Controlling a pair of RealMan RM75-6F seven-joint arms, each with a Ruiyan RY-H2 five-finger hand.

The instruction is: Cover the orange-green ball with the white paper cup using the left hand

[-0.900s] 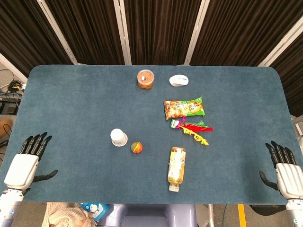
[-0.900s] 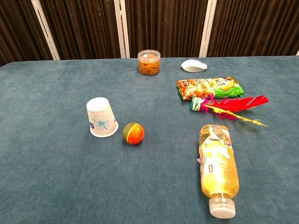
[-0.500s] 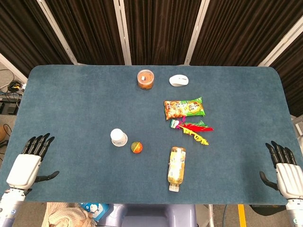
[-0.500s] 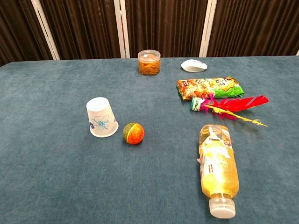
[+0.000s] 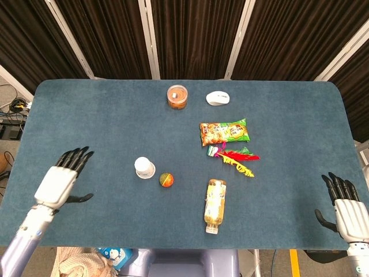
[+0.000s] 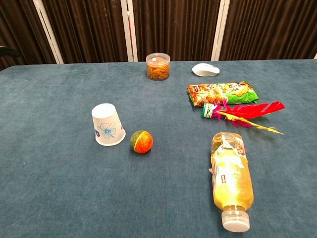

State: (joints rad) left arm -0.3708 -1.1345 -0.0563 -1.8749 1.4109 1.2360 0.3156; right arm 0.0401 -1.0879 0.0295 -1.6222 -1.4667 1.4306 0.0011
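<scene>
The white paper cup (image 5: 144, 167) (image 6: 107, 125) stands upside down on the blue table, with a blue flower print on its side. Just to its right lies the orange-green ball (image 5: 166, 180) (image 6: 141, 141), a small gap between them. My left hand (image 5: 61, 181) hovers over the table's left part, well left of the cup, fingers spread and holding nothing. My right hand (image 5: 343, 209) stays at the table's near right corner, fingers apart and empty. The chest view shows neither hand clearly.
A juice bottle (image 5: 215, 205) lies on its side right of the ball. Farther back are a feather toy (image 5: 233, 156), a snack bag (image 5: 224, 131), a white mouse (image 5: 218, 98) and a clear jar (image 5: 177, 96) with orange contents.
My left hand has moved forward and to the right from the table's near left edge, coming over the table toward the cup. The cup, ball and right hand have not moved.
</scene>
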